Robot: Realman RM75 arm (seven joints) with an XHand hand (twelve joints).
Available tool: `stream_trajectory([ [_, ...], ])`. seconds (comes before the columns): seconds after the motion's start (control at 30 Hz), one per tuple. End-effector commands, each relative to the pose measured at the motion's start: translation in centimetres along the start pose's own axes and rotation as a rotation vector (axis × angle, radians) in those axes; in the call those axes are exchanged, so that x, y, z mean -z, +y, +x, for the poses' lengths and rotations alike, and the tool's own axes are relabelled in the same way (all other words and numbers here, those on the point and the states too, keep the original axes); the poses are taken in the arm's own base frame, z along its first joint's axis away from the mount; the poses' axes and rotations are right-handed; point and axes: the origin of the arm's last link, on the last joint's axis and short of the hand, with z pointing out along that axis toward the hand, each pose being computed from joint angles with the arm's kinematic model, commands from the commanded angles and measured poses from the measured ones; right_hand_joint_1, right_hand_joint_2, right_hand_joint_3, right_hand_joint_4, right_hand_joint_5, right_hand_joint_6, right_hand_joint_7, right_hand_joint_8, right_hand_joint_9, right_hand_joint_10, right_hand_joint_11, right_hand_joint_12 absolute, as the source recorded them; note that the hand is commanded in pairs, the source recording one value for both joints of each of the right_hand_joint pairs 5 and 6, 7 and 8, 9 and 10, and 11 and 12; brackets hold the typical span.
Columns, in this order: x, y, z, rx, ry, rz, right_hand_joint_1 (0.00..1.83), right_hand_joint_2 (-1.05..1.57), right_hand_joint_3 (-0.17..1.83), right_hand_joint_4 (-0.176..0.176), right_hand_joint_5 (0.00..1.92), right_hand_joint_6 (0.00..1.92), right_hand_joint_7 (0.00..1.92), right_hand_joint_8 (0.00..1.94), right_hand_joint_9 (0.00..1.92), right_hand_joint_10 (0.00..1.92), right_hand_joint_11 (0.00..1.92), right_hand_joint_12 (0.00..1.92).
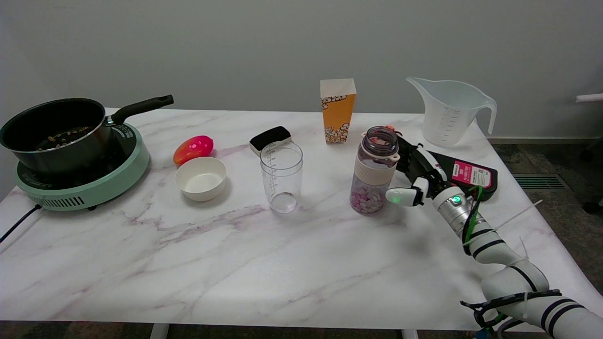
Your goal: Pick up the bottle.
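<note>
The table (141, 263) carries a bottle (373, 170) standing upright toward its right edge, long axis vertical, open mouth up, with pink and white bits in the bottom. The right hand (417, 176) sits just beside the bottle's right side, fingers spread and holding nothing. If it closes off-centre, I'd expect it to nudge the tall bottle over and spill it toward the clear cup (281, 176).

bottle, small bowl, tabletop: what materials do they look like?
Bottle: clear plastic, probably; contents show through, with a matte beige band around it.
Small bowl: glossy white, ceramic or plastic, can't tell.
Tabletop: marble-look, white with purple-grey veins; possibly laminate.
</note>
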Motion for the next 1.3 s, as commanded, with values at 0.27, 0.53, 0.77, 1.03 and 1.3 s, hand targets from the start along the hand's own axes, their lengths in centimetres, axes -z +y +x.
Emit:
stream_trajectory([
  [0.27, -2.8, 0.3, -3.5, -0.063, -0.027, 0.015, 1.20, -0.60, 1.24, 0.000, 0.25, 0.25, 0.53, 0.53, 0.47, 0.47, 0.51, 0.51],
  [0.53, -2.6, 0.4, -4.1, -0.084, -0.026, 0.013, 1.20, -0.51, 1.26, 0.000, 0.25, 0.25, 0.54, 0.54, 0.49, 0.49, 0.54, 0.54],
  [0.77, -1.7, 1.0, -4.2, -0.101, -0.020, -0.006, 1.22, -0.38, 1.25, 0.000, 0.26, 0.26, 0.56, 0.56, 0.52, 0.52, 0.55, 0.55],
  [1.03, -1.2, 1.4, -3.9, -0.127, 0.002, -0.009, 1.31, 0.20, 1.21, 0.000, 0.66, 0.66, 0.61, 0.61, 0.64, 0.64, 0.75, 0.75],
  [1.3, -1.4, 1.2, -3.8, -0.123, 0.002, -0.009, 1.36, 0.73, 0.69, 0.000, 0.86, 0.86, 1.03, 1.03, 1.14, 1.14, 0.99, 0.99],
])
